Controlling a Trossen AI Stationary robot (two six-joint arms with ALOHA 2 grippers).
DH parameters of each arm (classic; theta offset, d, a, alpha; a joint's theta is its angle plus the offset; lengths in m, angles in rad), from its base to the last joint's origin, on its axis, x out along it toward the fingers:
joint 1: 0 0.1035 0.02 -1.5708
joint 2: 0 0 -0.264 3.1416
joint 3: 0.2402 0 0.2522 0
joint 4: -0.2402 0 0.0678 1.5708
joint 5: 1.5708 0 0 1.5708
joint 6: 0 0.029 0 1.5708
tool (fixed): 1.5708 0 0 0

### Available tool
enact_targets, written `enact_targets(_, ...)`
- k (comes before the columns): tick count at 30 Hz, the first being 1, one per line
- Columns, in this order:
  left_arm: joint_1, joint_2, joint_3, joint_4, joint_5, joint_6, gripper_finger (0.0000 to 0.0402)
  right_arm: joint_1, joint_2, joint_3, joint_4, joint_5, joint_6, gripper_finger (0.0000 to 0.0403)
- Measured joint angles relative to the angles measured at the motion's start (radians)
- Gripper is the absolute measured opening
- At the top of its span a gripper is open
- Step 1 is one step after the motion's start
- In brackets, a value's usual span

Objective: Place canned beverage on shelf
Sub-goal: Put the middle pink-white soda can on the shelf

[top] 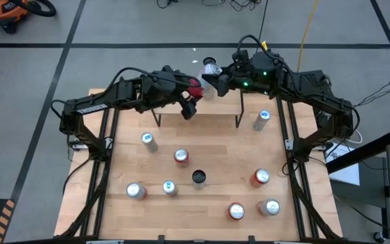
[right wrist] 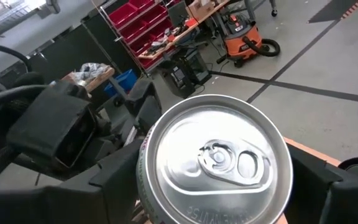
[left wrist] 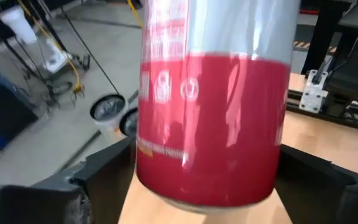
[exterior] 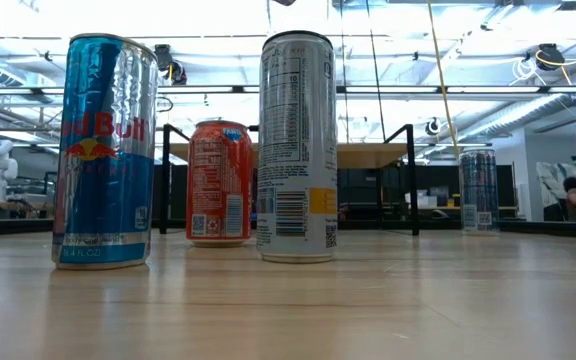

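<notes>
Red-and-silver can [left wrist: 213,112] with white print; blue-and-silver can [exterior: 106,150]; orange can [exterior: 219,183]; pale wooden worktop [top: 208,156]; black shelf legs [top: 239,112]

Grey floor [top: 147,27] crossed by dark lines; orange shop vacuum [top: 9,13]; red bin rack [right wrist: 138,28]; bright ceiling lights [exterior: 398,50]

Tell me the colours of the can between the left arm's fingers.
Red below, silver above; the can shows best in the left wrist view.

- Light wood counter [top: 208,203] carries nine upright cans, scattered well apart
- Near the front: silver cans [top: 136,191], [top: 170,188], [top: 271,207], a red one [top: 236,211], a dark can [top: 198,177]
- Further back: red cans [top: 181,156], [top: 261,177], silver [top: 149,141], [top: 261,120]
- Shelf [top: 198,102] stands at the counter's far edge (black legs visible); whether a can rests on it is unclear
</notes>
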Motion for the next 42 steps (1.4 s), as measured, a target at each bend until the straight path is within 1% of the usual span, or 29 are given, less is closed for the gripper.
enact_targets(4, 0.0, 0.0, 0.0, 0.015, 0.008, 0.02, 0.0386, -0.001, 0.0, 0.0, -0.006, -0.004, -0.005, 0.0274)
enact_targets(8, 0.001, 0.0, 0.0, 0.015, 0.014, 0.013, 0.0391, -0.002, 0.0, 0.0, -0.009, -0.005, -0.008, 0.0274)
enact_targets(11, 0.001, 0.0, 0.0, 0.016, 0.015, 0.013, 0.0379, -0.006, 0.0, 0.0, -0.011, -0.006, -0.008, 0.0274)
enact_targets(22, 0.001, 0.012, 0.0, 0.018, 0.027, 0.01, 0.03, -0.006, 0.0, -0.001, -0.015, -0.004, -0.018, 0.0274)
enact_targets(26, -0.001, 0.013, 0.0, 0.016, 0.033, -0.05, 0.0292, -0.006, 0.0, -0.001, -0.015, -0.006, -0.034, 0.0275)
enact_targets(28, -0.003, 0.012, 0.0, 0.016, 0.038, -0.059, 0.0291, -0.007, 0.0, -0.001, -0.014, -0.024, -0.035, 0.0276)
enact_targets(32, -0.012, 0.006, 0.0, 0.015, 0.064, -0.076, 0.029, -0.008, -0.005, -0.001, -0.013, -0.077, -0.045, 0.03)
enact_targets(37, -0.016, -0.017, 0.0, 0.021, 0.148, -0.151, 0.0289, -0.013, -0.024, -0.001, -0.007, -0.199, -0.085, 0.035)
enact_targets(42, -0.015, -0.034, 0.0, 0.065, 0.191, -0.198, 0.0289, -0.016, -0.045, -0.001, 0.01, -0.251, -0.114, 0.038)
